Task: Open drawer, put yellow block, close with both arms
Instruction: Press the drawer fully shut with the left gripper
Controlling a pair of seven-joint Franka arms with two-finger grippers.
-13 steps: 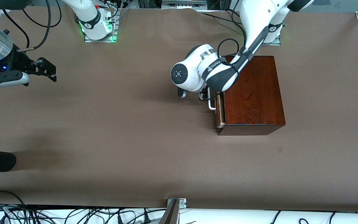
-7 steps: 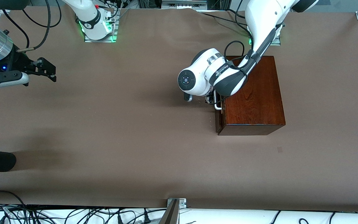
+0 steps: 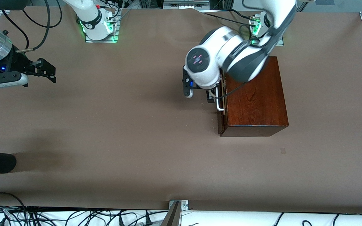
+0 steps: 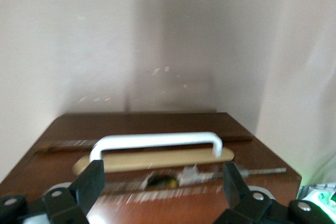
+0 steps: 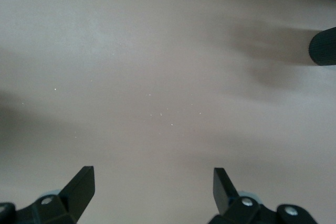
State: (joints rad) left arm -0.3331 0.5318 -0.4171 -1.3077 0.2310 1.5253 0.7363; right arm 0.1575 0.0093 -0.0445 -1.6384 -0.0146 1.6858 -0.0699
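- Drawer (image 3: 221, 108): shut or all but shut in the box (image 3: 255, 97), its front facing the right arm's end of the table (image 3: 137, 141). Its white handle (image 3: 219, 100) lies level across the front, its long axis running toward and away from the front camera.
- Left hand (image 3: 211, 95): just in front of the handle and a little above it, fingers (image 4: 92, 182) spread wide either side of the bar, gripping nothing. In its wrist view the handle (image 4: 157, 142) lies straight ahead, between the fingertips.
- Right hand (image 3: 44, 69): well away at its own end of the table, wide open, empty, waiting. The left hand is far nearer the drawer.
- Block: a yellowish speck below the handle may be it; I cannot tell.
- Writing: none legible.
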